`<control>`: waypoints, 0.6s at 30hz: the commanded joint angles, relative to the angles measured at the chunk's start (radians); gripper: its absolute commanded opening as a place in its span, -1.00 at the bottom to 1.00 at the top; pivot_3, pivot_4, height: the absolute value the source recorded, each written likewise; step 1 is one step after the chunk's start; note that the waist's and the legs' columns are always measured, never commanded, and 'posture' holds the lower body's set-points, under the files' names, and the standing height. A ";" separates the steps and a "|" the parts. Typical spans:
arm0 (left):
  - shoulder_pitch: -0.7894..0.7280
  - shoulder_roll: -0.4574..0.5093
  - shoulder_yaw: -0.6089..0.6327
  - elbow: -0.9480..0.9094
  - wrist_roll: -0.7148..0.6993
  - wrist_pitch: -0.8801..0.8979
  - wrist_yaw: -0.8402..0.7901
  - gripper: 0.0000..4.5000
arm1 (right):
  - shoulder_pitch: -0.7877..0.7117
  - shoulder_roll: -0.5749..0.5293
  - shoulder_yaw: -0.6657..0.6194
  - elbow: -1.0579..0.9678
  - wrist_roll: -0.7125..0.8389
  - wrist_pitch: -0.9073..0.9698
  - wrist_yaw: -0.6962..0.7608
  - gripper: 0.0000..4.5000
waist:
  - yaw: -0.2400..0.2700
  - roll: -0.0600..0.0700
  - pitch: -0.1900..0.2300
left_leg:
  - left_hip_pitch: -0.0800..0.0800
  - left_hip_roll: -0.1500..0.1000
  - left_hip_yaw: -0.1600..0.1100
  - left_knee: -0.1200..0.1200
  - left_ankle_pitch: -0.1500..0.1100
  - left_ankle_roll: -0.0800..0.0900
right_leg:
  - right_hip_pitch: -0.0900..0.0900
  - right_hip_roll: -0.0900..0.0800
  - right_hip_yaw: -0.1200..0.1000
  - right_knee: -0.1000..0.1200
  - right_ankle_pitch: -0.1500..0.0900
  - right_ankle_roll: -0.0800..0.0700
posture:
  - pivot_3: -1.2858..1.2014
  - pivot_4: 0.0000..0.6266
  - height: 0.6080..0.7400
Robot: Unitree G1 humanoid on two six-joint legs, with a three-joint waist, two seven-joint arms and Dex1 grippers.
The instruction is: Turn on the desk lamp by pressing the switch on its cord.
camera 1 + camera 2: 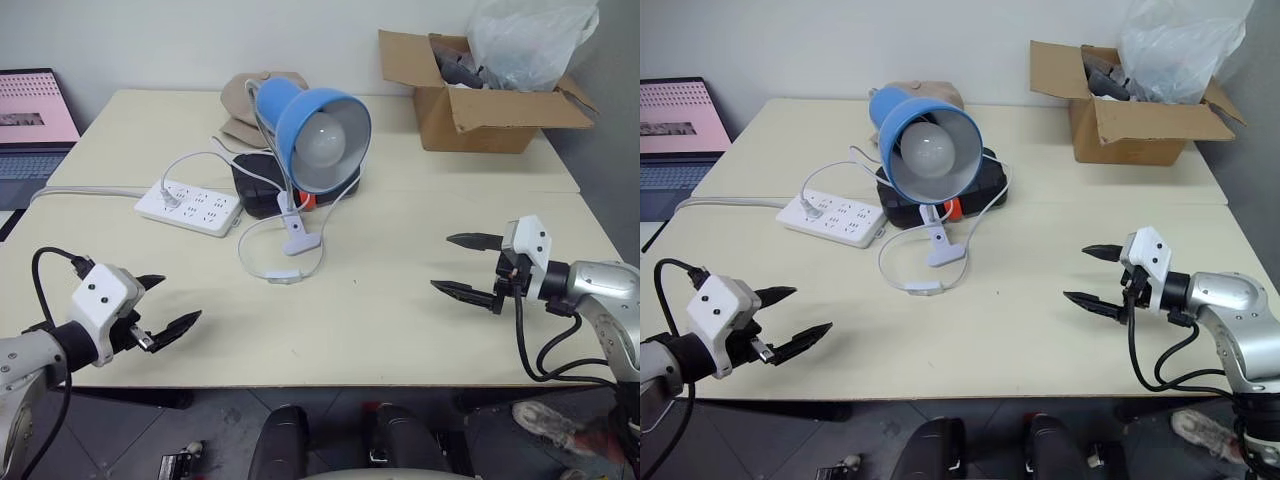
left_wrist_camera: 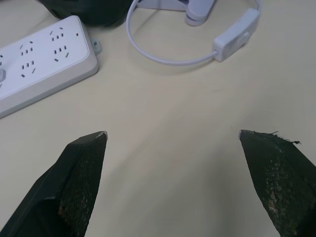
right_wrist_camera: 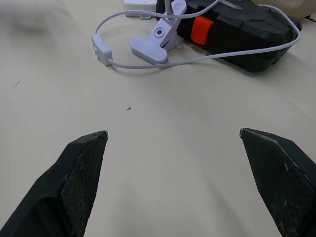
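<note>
Left gripper point(image 1: 165, 305) and right gripper point(image 1: 468, 268), both empty with jaws spread wide, flank the lower frame. Between them, centre frame on the table point(image 1: 400, 330), the cord point(image 1: 247, 255) loops forward from the unlit desk lamp point(image 1: 312, 135), presenting its inline switch point(image 1: 286, 276) for pressing.

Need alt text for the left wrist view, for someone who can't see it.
Open left gripper hovers over the bare tabletop, its jaws spread wide and holding nothing. Beyond lies the cord with its inline switch, beside the lamp's white clip base and a white power strip.
</note>
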 commanded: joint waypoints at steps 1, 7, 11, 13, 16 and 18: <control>0.008 0.017 0.019 -0.029 -0.024 -0.014 -0.042 0.98 | -0.017 -0.001 -0.003 -0.013 0.003 -0.021 0.011 1.00 | 0.000 0.000 0.000 | 0.000 0.000 0.000 0.000 0.000 0.000 | 0.000 0.000 0.000 0.000 0.000 0.000 | 0.03 -0.52 1.00; -0.021 0.019 0.004 -0.015 0.003 -0.039 -0.037 0.98 | -0.015 0.005 0.007 -0.023 -0.002 -0.019 0.003 1.00 | 0.000 0.000 0.000 | 0.000 0.000 0.000 0.000 0.000 0.000 | 0.000 0.000 0.000 0.000 0.000 0.000 | 0.03 -0.52 1.00; -0.072 0.018 0.002 0.035 0.012 -0.092 -0.041 0.98 | -0.019 0.010 0.014 -0.029 -0.004 -0.014 -0.004 1.00 | 0.000 0.000 0.000 | 0.000 0.000 0.000 0.000 0.000 0.000 | 0.000 0.000 0.000 0.000 0.000 0.000 | 0.03 -0.52 1.00; -0.099 0.023 0.001 0.070 -0.002 -0.113 -0.066 0.98 | -0.022 0.013 0.020 -0.031 -0.006 -0.013 -0.010 1.00 | 0.001 0.000 0.000 | 0.000 0.000 0.000 0.000 0.000 0.000 | 0.000 0.000 0.000 0.000 0.000 0.000 | 0.03 -0.52 1.00; -0.140 0.035 -0.027 0.102 0.012 -0.178 -0.102 0.98 | -0.026 0.022 0.032 -0.045 -0.012 -0.006 -0.023 1.00 | 0.001 0.000 0.000 | 0.000 0.000 0.000 0.000 0.000 0.000 | 0.000 0.000 0.000 0.000 0.000 0.000 | 0.03 -0.52 1.00; -0.141 0.059 -0.061 0.110 0.018 -0.193 -0.151 0.98 | -0.028 0.022 0.041 -0.058 -0.015 0.006 -0.032 1.00 | 0.000 0.000 0.000 | 0.000 0.000 0.001 0.000 0.000 0.000 | 0.000 0.000 0.000 0.000 0.002 0.003 | 0.03 -0.52 1.00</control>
